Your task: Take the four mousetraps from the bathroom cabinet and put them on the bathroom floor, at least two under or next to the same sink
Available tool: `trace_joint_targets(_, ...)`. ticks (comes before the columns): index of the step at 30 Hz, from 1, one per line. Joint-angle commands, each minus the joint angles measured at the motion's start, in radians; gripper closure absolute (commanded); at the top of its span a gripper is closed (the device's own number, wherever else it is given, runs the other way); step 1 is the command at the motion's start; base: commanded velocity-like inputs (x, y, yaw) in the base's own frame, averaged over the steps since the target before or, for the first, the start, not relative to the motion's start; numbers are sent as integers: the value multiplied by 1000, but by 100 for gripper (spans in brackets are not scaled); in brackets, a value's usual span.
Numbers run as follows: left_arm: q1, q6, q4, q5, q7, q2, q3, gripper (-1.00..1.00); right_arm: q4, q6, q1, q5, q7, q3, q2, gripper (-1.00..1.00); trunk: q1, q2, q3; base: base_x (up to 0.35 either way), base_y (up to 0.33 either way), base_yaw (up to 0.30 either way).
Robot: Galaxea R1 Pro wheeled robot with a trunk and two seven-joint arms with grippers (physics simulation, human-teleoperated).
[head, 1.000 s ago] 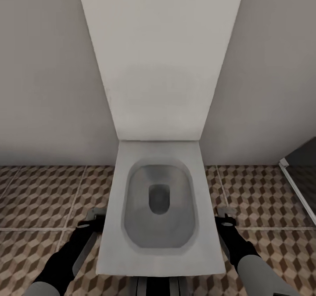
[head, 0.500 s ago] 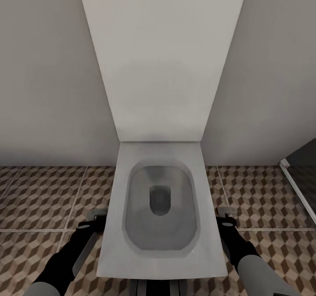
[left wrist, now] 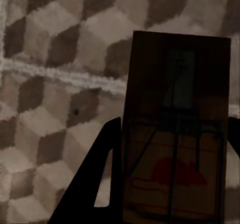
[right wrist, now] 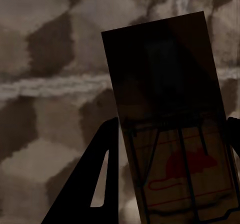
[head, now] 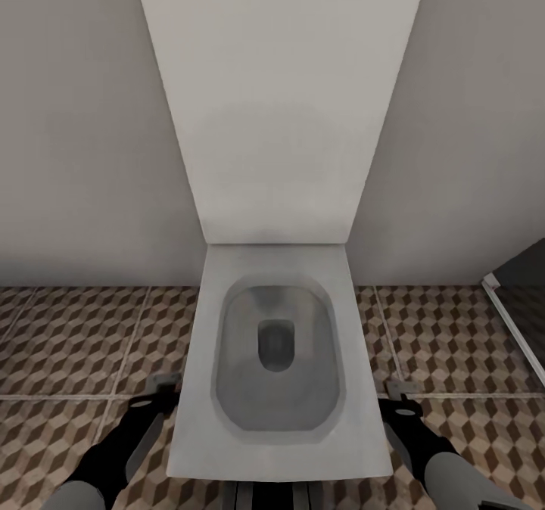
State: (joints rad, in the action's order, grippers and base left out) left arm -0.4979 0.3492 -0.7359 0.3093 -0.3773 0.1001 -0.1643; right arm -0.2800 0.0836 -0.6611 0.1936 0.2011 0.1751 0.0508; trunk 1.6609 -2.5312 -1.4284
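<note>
While you face the toilet [head: 276,359], left gripper [left wrist: 170,184] clamps a mousetrap [left wrist: 175,129], right gripper [right wrist: 170,184] clamps another mousetrap [right wrist: 167,114], both above bathroom floor [head: 68,343].

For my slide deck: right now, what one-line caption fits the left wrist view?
Left end effector gripping a mousetrap above the cube-patterned bathroom floor.

Both pincers [head: 168,384] [head: 395,390] low, apparently clamped on loads.

The toilet [head: 276,359] is showing plain white against a pale grey wall [head: 76,116]. The floor [head: 68,343] is showing brown, beige and white cubes. Each mousetrap [left wrist: 175,134] [right wrist: 170,129] is looking dark brown, seemingly printed with a red mouse.
</note>
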Motion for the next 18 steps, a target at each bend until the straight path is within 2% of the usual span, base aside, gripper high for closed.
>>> trace_joint_targets(1,-3,-2,8,7,-13,2,-8,100,-1,6,0,9,0,4,0,100,0,0,-1,0,0,0)
trace_joint_targets(7,-18,-88,55,12,-11,1,-8,100,4,1,0,8,-2,4,1,100,0,0,-1,0,0,0)
trace_joint_targets(18,-95,-130,235,8,-6,-5,-8,100,8,1,0,5,-7,4,1,100,0,0,-1,0,0,0)
